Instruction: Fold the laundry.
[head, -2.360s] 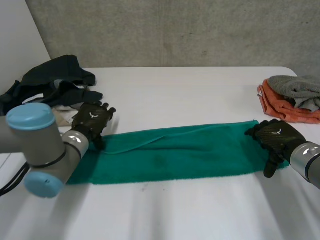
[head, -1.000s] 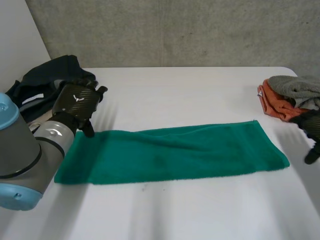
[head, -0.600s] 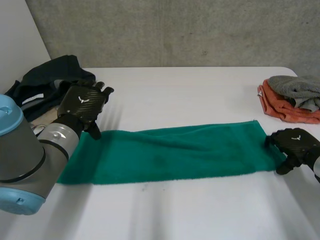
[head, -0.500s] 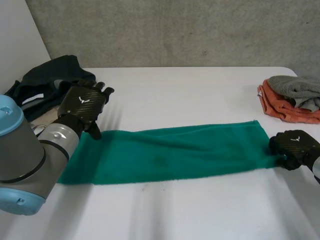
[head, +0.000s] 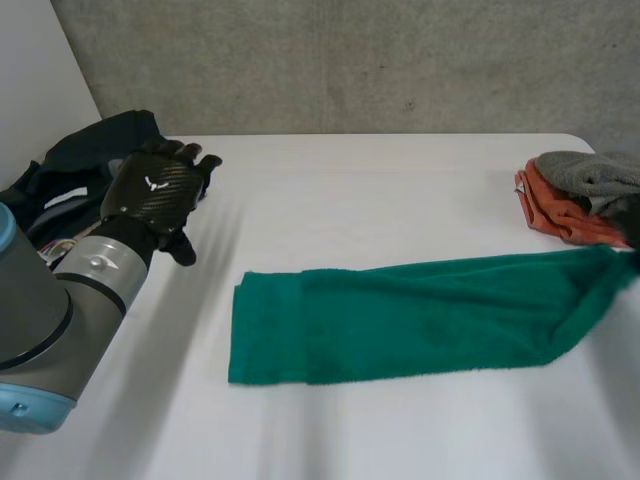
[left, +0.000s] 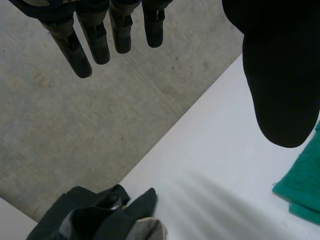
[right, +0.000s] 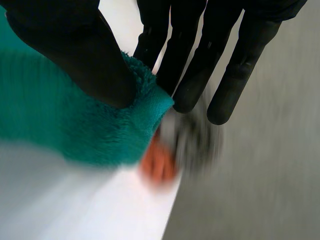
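1. Green terry towel (head: 400, 320) is laid as a long band across the middle of the white table (head: 380, 190). Its left short edge is flat on the surface, and its right end is raised toward the table's right edge.
2. A broad strip of bare table is left between the towel's near long edge and the table's near side.
3. The grey left arm (head: 40, 330) is seen at the near left. The left hand (head: 155, 195) is held above the table, well apart from the towel's left short edge. Its fingers are straight, its thumb is set apart from them, and nothing is held.
4. In the left wrist view a corner of the towel (left: 302, 192) is seen beside the thumb, and two layers are visible there.
5. The raised end of the towel (right: 75, 125) is pinched between the thumb and the straight fingers of the right hand (right: 70, 50).
6. Open table is left between the left hand and the towel, and from the towel's far long edge to the table's far edge.
7. A heap of dark clothes (head: 100, 150) is piled at the far left corner, just behind the left hand.
8. An orange cloth (head: 560, 215) with a grey cloth (head: 590, 170) on it is placed at the right edge, near the towel's raised end. Contact between them and the towel cannot be told.
9. A grey concrete wall (head: 350, 60) is seen behind the table.
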